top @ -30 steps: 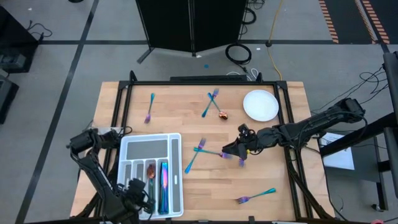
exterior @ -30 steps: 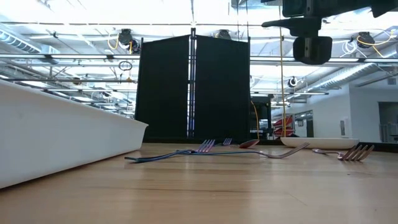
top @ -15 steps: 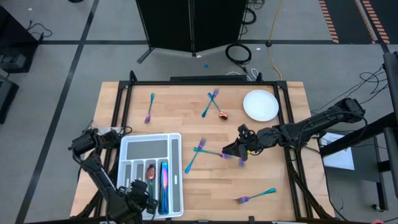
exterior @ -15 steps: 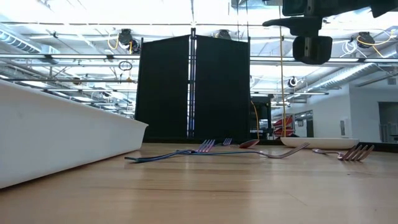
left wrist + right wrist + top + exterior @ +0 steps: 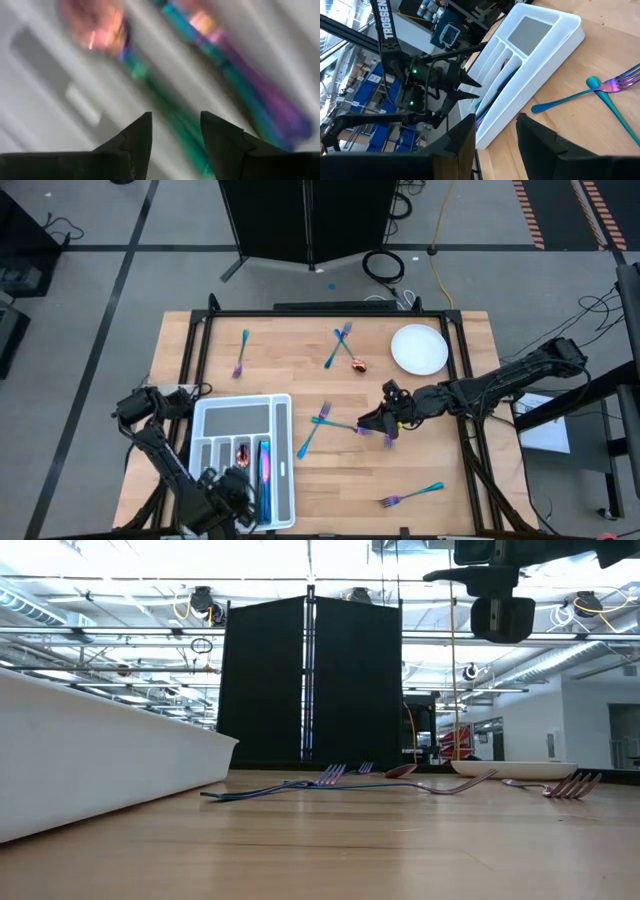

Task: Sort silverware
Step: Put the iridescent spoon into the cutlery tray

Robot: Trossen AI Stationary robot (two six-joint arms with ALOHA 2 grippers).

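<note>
The silverware is slim iridescent forks and spoons. Some lie in the slots of the white tray [image 5: 243,452]: a coppery-bowled spoon [image 5: 100,27] and a teal-purple piece [image 5: 240,80] beside it. My left gripper [image 5: 228,492] hangs open over the tray's near end, fingers pointing down, and the spoon's handle [image 5: 175,117] lies in its slot below the gap. Loose forks [image 5: 320,428] lie crossed mid-table. My right gripper [image 5: 378,420] hovers open just right of them, holding nothing.
More silverware lies on the wood: a fork [image 5: 241,352] far left, a fork [image 5: 340,344] and a spoon [image 5: 358,364] at the far middle, and a fork [image 5: 410,496] near right. A round white plate [image 5: 418,348] sits far right. The tray's wall [image 5: 100,765] rises left in the low view.
My left gripper has shifted a little along the tray's near end, toward the table's right, and its arm has swung with it.
</note>
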